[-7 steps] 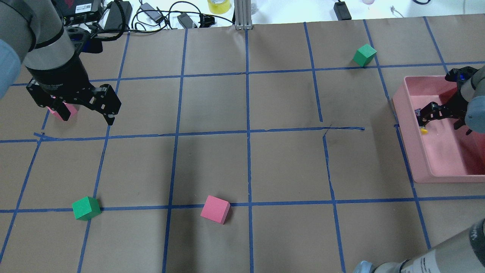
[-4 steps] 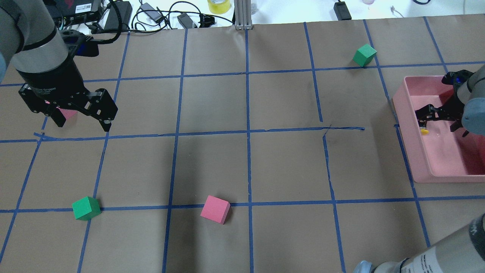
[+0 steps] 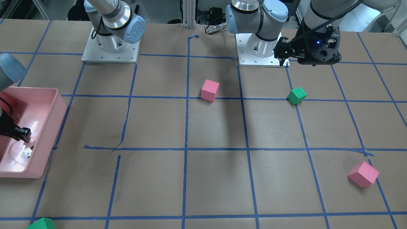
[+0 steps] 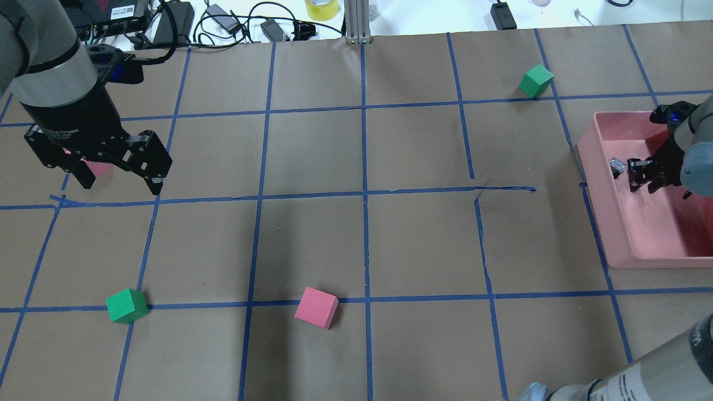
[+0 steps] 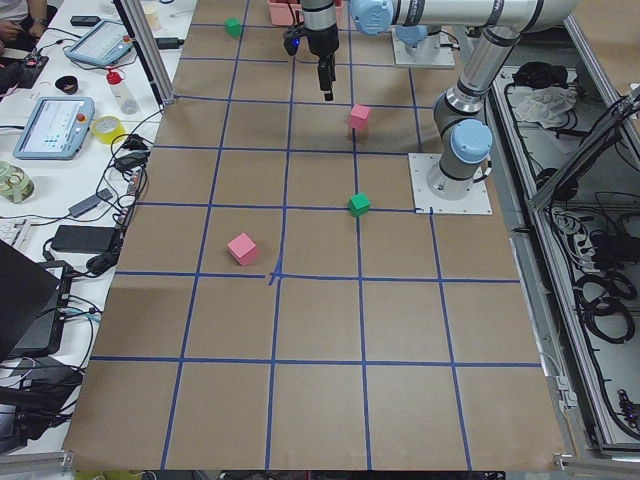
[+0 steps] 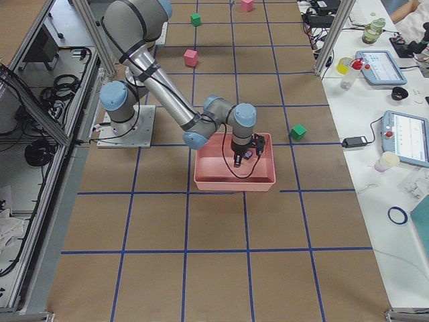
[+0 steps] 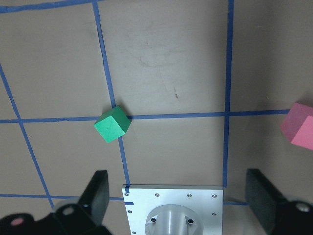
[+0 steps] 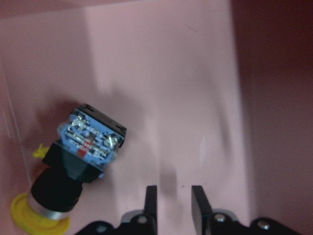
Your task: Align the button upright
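Note:
The button (image 8: pixel 80 156) lies on its side in the pink bin (image 4: pixel 599 200), yellow cap at the lower left of the right wrist view and blue-grey contact end at the upper right. It shows small in the overhead view (image 4: pixel 615 165) and the front view (image 3: pixel 28 153). My right gripper (image 8: pixel 173 196) is down in the bin just beside the button, fingers about half closed and holding nothing; it also shows in the overhead view (image 4: pixel 641 177). My left gripper (image 4: pixel 120 182) is open and empty, high over the table's left side.
A pink cube (image 4: pixel 97 167) lies partly hidden under the left gripper. A green cube (image 4: pixel 127 306) and a pink cube (image 4: pixel 316 307) sit near the front, another green cube (image 4: pixel 536 81) at the far right. The bin wall (image 8: pixel 10 98) is close to the button.
My right gripper has partly closed from open in the bin. The button has moved farther back along the bin wall, its yellow cap no longer showing overhead. The left gripper drifted slightly left.

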